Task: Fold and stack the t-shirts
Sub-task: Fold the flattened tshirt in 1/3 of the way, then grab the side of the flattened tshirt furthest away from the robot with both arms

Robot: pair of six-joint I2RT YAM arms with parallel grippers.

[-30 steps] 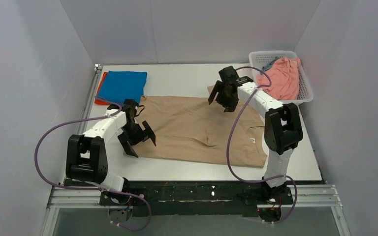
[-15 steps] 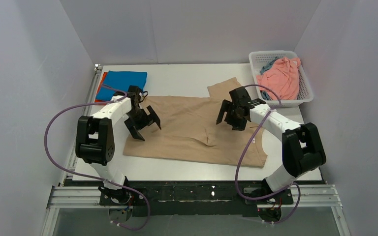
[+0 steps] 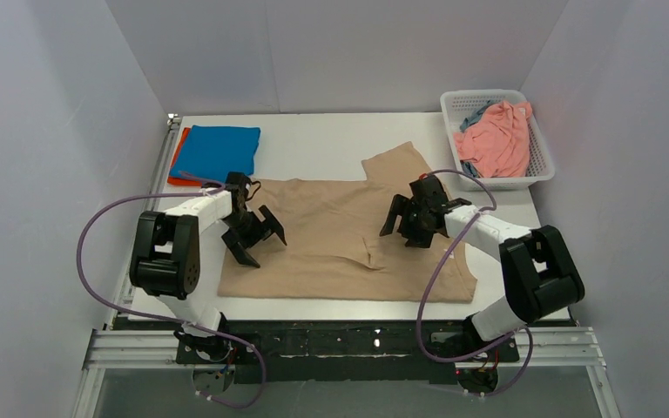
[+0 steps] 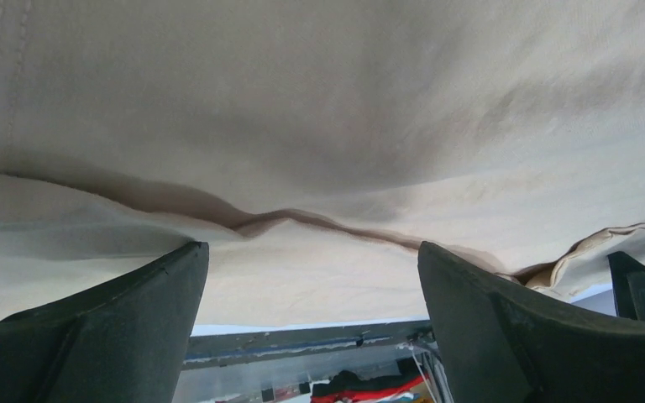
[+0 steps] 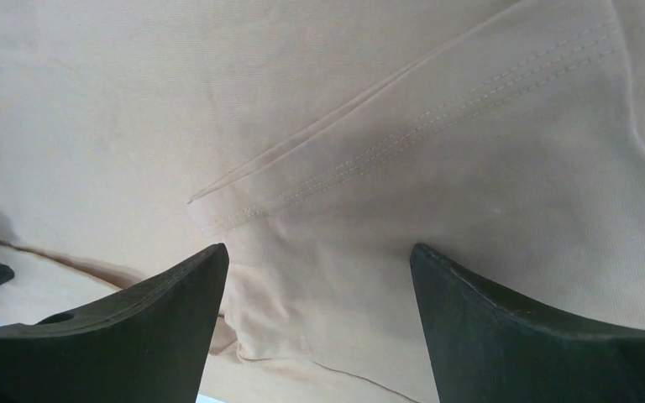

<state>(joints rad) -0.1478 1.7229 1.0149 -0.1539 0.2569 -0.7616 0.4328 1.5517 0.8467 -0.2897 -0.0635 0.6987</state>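
Beige t-shirt [image 3: 331, 222] flat by desk [image 3: 314, 139] front edge, under wide-open, empty left jaws and right jaws.

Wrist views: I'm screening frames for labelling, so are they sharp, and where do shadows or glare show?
Left wrist: the beige t-shirt looks soft, with a dark shadow along its fold; the left gripper's fingers are near-black silhouettes. Right wrist: the shirt's stitching is crisp, light even, no glare. Top external: even, diffuse light, scene in focus.
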